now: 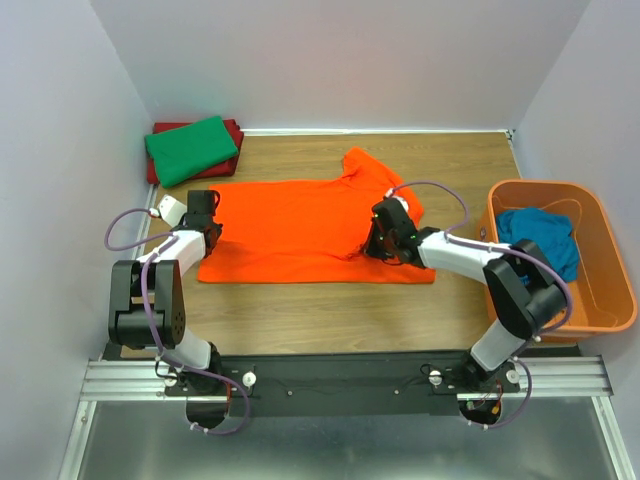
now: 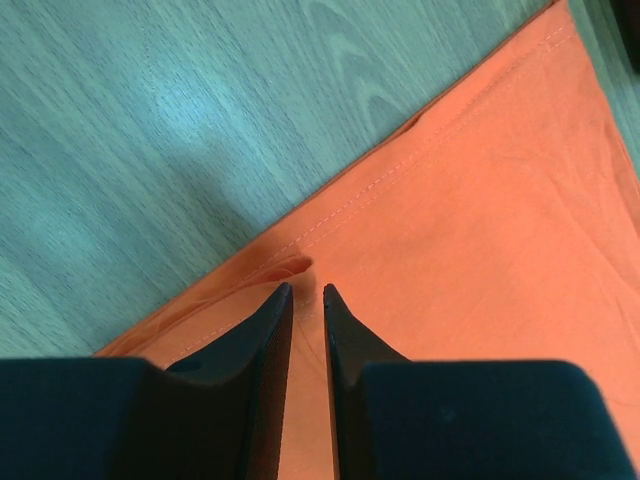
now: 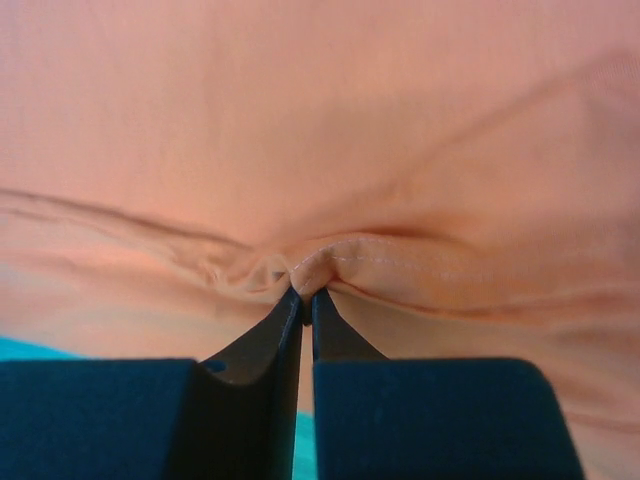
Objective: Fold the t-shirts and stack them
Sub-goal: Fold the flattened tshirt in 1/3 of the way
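Flat on the wooden table (image 1: 330,310) lies the bright orange cloth t-shirt (image 1: 290,225). My left claw (image 2: 306,290) is almost closed, at its puckered hem edge. My right claw (image 3: 303,292) is clamped tight on a raised fold at the opposite end. At the far left corner, a folded green t-shirt (image 1: 190,148) rests on a dark red one (image 1: 236,132).

- A robot lab test cell.
- Plain white wall panels (image 1: 60,120) box in a brown wood-grain tabletop (image 1: 300,310).
- Bottom of frame: a silver aluminium mounting rail (image 1: 340,378) carries two black-and-white robot arms (image 1: 150,300) with purple cables (image 1: 125,225).
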Tool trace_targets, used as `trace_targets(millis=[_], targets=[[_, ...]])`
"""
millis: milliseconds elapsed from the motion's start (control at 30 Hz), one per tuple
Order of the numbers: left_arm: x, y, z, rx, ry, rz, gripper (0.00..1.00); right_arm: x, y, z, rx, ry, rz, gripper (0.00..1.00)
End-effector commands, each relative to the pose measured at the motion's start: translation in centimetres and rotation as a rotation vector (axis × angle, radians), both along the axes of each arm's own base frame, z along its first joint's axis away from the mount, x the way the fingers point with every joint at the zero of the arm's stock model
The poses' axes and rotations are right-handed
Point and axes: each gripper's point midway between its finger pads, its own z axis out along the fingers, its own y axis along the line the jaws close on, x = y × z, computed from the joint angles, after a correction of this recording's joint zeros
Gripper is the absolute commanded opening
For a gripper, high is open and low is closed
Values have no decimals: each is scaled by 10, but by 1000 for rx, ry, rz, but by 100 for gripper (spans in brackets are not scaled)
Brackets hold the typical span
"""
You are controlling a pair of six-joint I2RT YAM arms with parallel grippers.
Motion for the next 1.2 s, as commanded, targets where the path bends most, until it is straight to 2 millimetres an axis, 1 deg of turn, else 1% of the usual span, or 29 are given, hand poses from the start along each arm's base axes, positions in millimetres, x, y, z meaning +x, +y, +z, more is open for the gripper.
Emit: trace_targets(millis=[0, 33, 67, 100, 167, 200, 233, 267, 367, 433, 467, 500, 567, 667, 700, 733, 767, 833, 900, 933, 967, 1000, 1033, 1100, 1133, 1167], targets=[[9, 0, 15, 5, -50, -4, 24, 24, 6, 0, -69, -53, 26, 12], [10, -1, 15, 3, -51, -7, 23, 26, 6, -6, -87, -42, 28, 12], [10, -1, 16, 2, -53, -8, 22, 33, 8, -3, -94, -57, 34, 12], [10, -2, 17, 0, -58, -8, 21, 35, 8, -8, -110, -50, 34, 12], [9, -2, 16, -2, -58, -10, 19, 39, 8, -8, -124, -59, 37, 12], [10, -2, 17, -3, -63, -10, 18, 43, 9, -5, -128, -72, 34, 12], [9, -2, 17, -2, -63, -8, 17, 45, 9, -7, -136, -71, 37, 12], [9, -2, 18, -2, -66, -10, 16, 48, 10, -3, -137, -83, 35, 12], [9, -2, 18, -1, -66, -9, 15, 54, 10, -2, -158, -101, 47, 12], [8, -2, 16, -2, -61, -10, 13, 61, 13, 3, -161, -122, 55, 13], [8, -2, 15, -2, -60, -10, 12, 62, 14, 3, -172, -130, 70, 15], [8, -2, 15, -5, -61, -11, 11, 68, 17, 9, -165, -150, 74, 15], [7, -3, 14, -5, -58, -12, 11, 72, 19, 11, -172, -164, 87, 17], [6, -2, 13, -4, -56, -12, 10, 78, 27, 16, -164, -188, 126, 26], [6, -3, 12, -4, -55, -13, 11, 78, 30, 15, -161, -187, 140, 28], [5, -3, 12, -4, -54, -15, 10, 80, 31, 16, -162, -194, 146, 29], [4, -3, 11, -3, -51, -14, 10, 81, 31, 17, -168, -198, 155, 33], [4, -2, 10, -2, -52, -14, 9, 83, 30, 20, -180, -212, 161, 36], [3, -2, 9, -1, -48, -15, 9, 86, 23, 26, -211, -238, 140, 45], [3, -2, 10, -1, -51, -15, 9, 87, 19, 38, -213, -264, 121, 50], [3, -2, 10, -1, -51, -15, 9, 87, 14, 42, -224, -272, 104, 53], [3, -2, 10, -1, -51, -15, 9, 85, 4, 42, -252, -267, 76, 55], [2, -2, 10, -1, -50, -15, 9, 85, -2, 51, -245, -273, 44, 55], [3, -2, 10, -2, -52, -14, 9, 83, -12, 50, -265, -255, 17, 55], [3, -3, 10, -5, -52, -18, 9, 80, -25, 46, -308, -236, -14, 55], [4, -4, 11, -6, -53, -20, 9, 79, -31, 45, -321, -231, -28, 55]])
